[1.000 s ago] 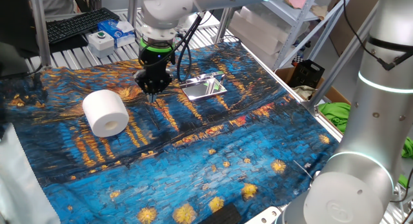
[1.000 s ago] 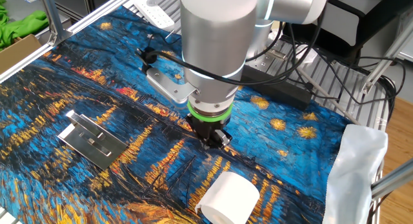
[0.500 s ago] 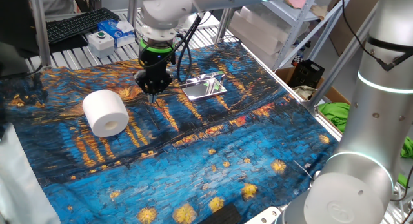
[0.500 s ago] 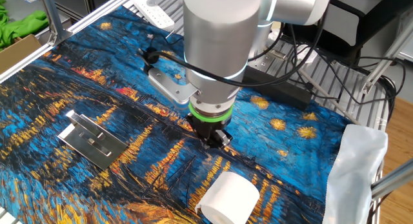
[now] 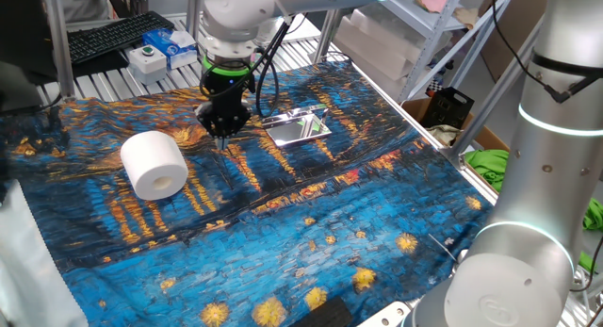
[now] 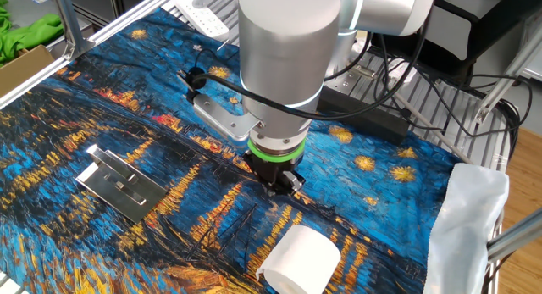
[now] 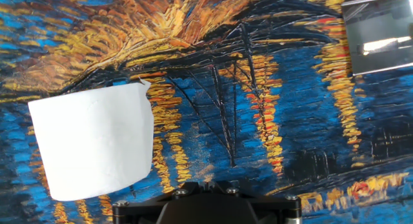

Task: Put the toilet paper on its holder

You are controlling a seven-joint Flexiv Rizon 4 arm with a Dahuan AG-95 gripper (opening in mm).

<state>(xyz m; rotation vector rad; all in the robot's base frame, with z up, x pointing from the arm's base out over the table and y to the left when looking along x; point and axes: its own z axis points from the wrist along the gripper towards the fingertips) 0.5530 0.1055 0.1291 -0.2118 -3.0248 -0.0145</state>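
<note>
The toilet paper (image 5: pixel 154 164) is a white roll lying on its side on the blue painted cloth, left of centre. It also shows in the other fixed view (image 6: pixel 298 260) and at the left of the hand view (image 7: pixel 93 143). The holder (image 5: pixel 299 127) is a shiny chrome plate lying on the cloth, to the right of the gripper; it also shows in the other fixed view (image 6: pixel 121 184) and at the top right of the hand view (image 7: pixel 381 33). My gripper (image 5: pixel 223 134) points down well above the cloth between roll and holder, its fingers together and empty (image 6: pixel 284 185).
A white box with a green button (image 5: pixel 146 56), a blue box (image 5: pixel 179 44) and a keyboard (image 5: pixel 113 35) lie beyond the cloth's far edge. A white bag (image 6: pixel 470 218) hangs at one cloth edge. Cables and a power strip (image 6: pixel 203 14) lie on the slatted table.
</note>
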